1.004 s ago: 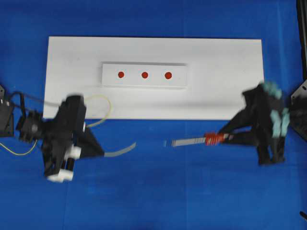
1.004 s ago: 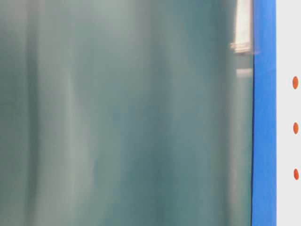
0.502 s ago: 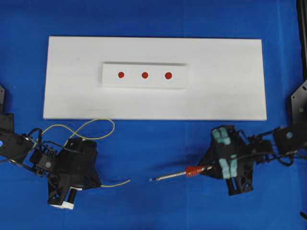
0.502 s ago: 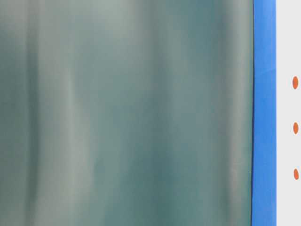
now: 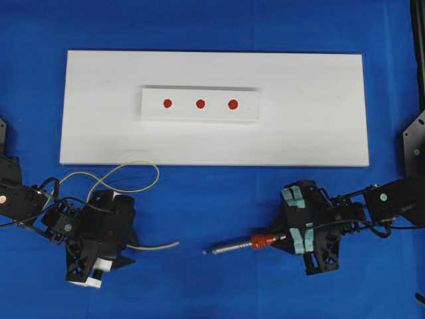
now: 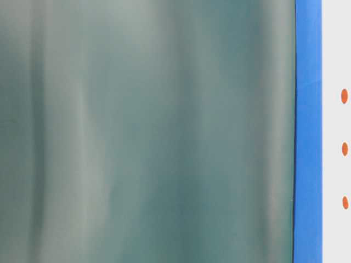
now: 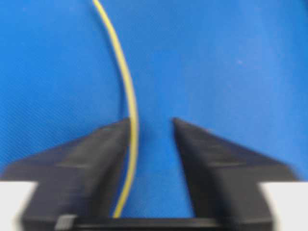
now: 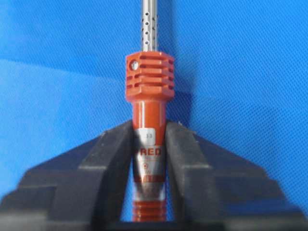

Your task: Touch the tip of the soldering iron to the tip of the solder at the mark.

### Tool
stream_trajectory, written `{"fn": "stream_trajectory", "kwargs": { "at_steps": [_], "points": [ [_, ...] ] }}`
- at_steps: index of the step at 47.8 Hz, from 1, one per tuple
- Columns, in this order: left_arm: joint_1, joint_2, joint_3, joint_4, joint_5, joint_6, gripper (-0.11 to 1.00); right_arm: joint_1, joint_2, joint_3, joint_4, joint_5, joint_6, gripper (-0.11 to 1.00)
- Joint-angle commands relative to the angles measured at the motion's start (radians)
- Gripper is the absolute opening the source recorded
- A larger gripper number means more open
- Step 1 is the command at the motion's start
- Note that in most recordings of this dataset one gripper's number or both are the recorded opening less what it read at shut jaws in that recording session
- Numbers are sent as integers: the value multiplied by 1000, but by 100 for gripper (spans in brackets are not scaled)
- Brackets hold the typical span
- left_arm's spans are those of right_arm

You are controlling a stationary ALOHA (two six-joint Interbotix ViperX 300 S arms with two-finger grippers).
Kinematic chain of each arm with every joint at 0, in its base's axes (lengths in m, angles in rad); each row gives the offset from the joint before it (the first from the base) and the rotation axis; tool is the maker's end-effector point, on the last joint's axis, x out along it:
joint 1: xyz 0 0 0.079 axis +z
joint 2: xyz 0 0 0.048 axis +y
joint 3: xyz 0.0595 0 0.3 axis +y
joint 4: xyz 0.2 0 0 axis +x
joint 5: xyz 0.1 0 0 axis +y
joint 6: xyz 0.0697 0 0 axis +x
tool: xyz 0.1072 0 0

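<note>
The soldering iron (image 5: 232, 248) lies on the blue cloth in front of the white board, tip pointing left. My right gripper (image 5: 284, 238) is shut on its red handle (image 8: 149, 144), fingers (image 8: 115, 154) pressed to both sides behind the ribbed collar. The yellow solder (image 5: 156, 247) runs out of my left gripper (image 5: 126, 249), its free end a short gap from the iron's tip. In the left wrist view that gripper (image 7: 151, 122) is open, and the solder (image 7: 126, 72) rests along its left finger. Three red marks (image 5: 200, 104) sit on a raised strip, far from both tips.
The white board (image 5: 312, 133) lies across the back of the blue cloth. A loop of solder (image 5: 136, 174) curls between the board's front edge and my left arm. The table-level view is mostly blocked by a blurred grey-green surface, with the marks (image 6: 344, 149) at its right edge.
Both arms have come down from the board's front edge to the cloth. The left jaws have opened off the solder. The iron has settled flat, shifted clearly towards the front and left.
</note>
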Motion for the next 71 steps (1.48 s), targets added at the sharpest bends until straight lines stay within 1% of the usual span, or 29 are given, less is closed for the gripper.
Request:
{"fn": "stream_trajectory", "kwargs": {
  "at_steps": [1,4,6,7,10,12,18,22,27,30,37,46,52,58,62,71],
  "points": [
    [5,-20,-12,2,8,3,48,-2,-14,-15,5,-2,-2,30],
    [8,-35,-14,3,31,6,67,-8,-32,-15,5,5,-3,49],
    [14,-55,-15,3,58,8,77,-11,-48,-12,5,14,-8,61],
    [17,-64,-17,3,71,8,79,-14,-60,-12,3,20,-11,68],
    [28,-100,-21,3,117,14,77,-28,-107,-8,0,46,-17,84],
    [37,-129,-25,3,153,20,75,-37,-141,-6,-5,69,-23,91],
    [74,-238,-31,3,278,72,74,-83,-262,-6,-29,153,-51,83],
    [104,-308,-31,3,341,117,74,-126,-357,-6,-54,213,-74,83],
    [156,-403,-20,3,388,187,74,-181,-463,-2,-84,262,-92,84],
    [189,-449,-8,3,391,225,74,-216,-525,5,-106,278,-97,84],
    [278,-566,31,3,391,307,74,-311,-672,38,-173,295,-103,84],
    [380,-716,101,3,362,368,74,-433,-862,89,-250,339,-103,83],
    [437,-824,161,3,342,397,74,-503,-966,132,-284,390,-103,83],
    [474,-933,232,3,316,419,74,-540,-1039,186,-293,407,-103,83],
    [492,-1006,295,3,293,422,74,-548,-1072,222,-293,407,-100,83],
    [495,-1131,388,3,272,407,73,-549,-1089,291,-279,353,-92,83]
  ]
}}
